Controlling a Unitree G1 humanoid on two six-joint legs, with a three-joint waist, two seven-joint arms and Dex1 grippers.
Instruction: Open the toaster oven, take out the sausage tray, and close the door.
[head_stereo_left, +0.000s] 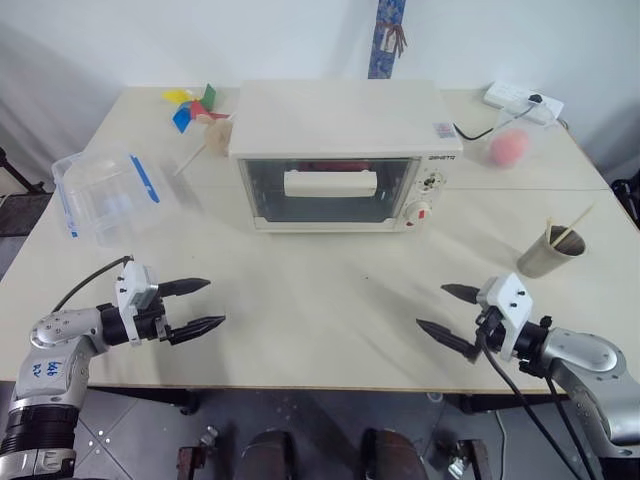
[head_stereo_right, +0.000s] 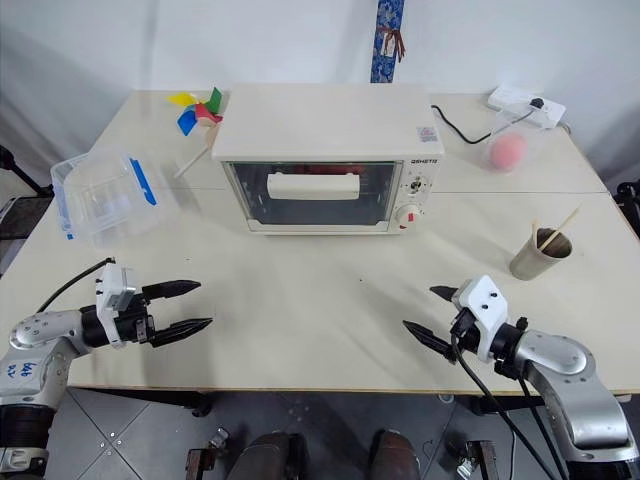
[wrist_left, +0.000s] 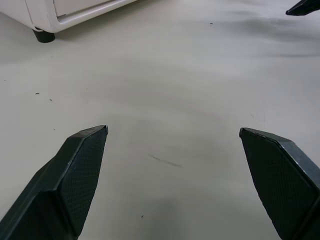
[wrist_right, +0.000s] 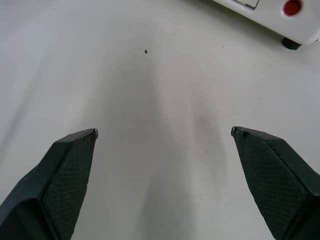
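Nearest, at the front edge of the bench (head_stereo_left: 330, 310): left hand (head_stereo_left: 192, 305) and right hand (head_stereo_left: 447, 313), each with its two black fingers spread wide and holding nothing, poised low over bare benchtop and angled inward toward the middle, a ready stance with both well apart from the work. Mid-bench, right: metal cup (head_stereo_left: 550, 252) with sticks standing in it; left: clear plastic box (head_stereo_left: 105, 195) with blue clips. Centre, farther back: toaster oven (head_stereo_left: 345, 155), cream-white, front toward the hands so the handle can be reached head-on. Its door (head_stereo_left: 330, 190) is shut and upright, the bar handle (head_stereo_left: 330, 183) across the glass, red-tipped knobs at its right. Sausage tray: presumably inside, not distinguishable through the glass beyond a reddish tint. Task judged not begun; opening the door comes first. Far row: paper pinwheel (head_stereo_left: 195, 108) left, pink object (head_stereo_left: 508, 148) and white power strip (head_stereo_left: 522, 100) right.
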